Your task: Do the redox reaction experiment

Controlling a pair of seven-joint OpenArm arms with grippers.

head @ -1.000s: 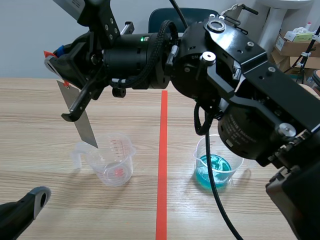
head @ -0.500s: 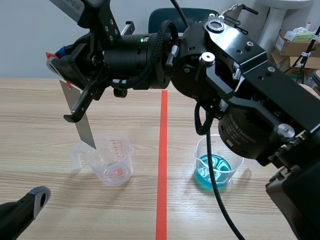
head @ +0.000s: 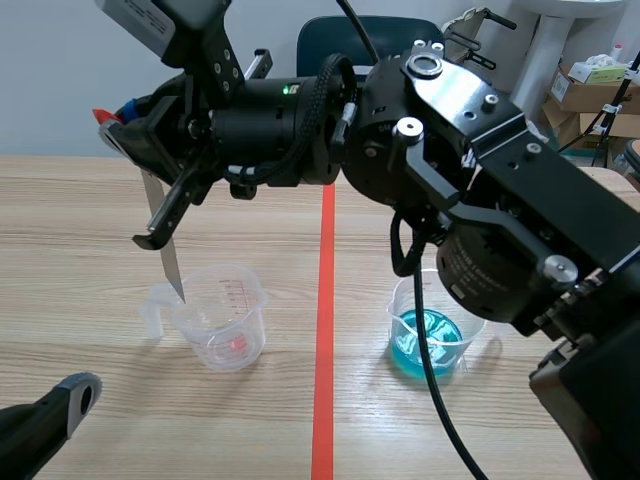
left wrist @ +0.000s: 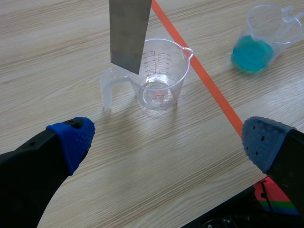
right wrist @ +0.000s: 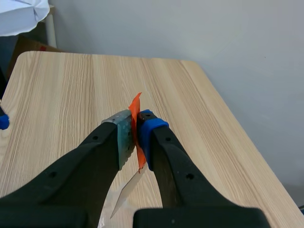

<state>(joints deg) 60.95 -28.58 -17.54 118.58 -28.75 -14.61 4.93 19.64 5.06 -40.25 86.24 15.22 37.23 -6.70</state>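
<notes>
Metal strip (head: 163, 240), pinched in the right gripper (right wrist: 136, 128), hangs at the clear beaker (head: 225, 318) rim, probably needing lowering inside; left gripper (left wrist: 166, 138) gapes wide, empty.

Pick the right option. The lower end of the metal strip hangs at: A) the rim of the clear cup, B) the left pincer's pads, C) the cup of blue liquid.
A: the metal strip, shut in the right pincer, ends at the handle-side rim of the clear cup, well apart from the cup of blue liquid.
</notes>
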